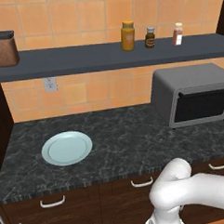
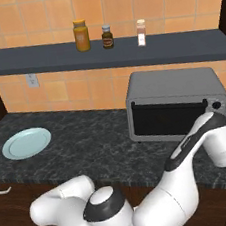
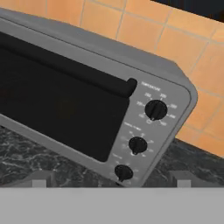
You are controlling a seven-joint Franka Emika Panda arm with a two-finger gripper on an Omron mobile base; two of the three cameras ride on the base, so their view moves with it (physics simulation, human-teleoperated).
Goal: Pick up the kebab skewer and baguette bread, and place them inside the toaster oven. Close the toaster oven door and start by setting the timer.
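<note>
Timer-setting step: toaster oven door shut, jaws spread wide and empty; next, align them on a lower knob.

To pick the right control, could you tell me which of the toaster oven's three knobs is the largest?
The top knob on the toaster oven, beside the handle's end; the middle and bottom knobs below are smaller.
</note>
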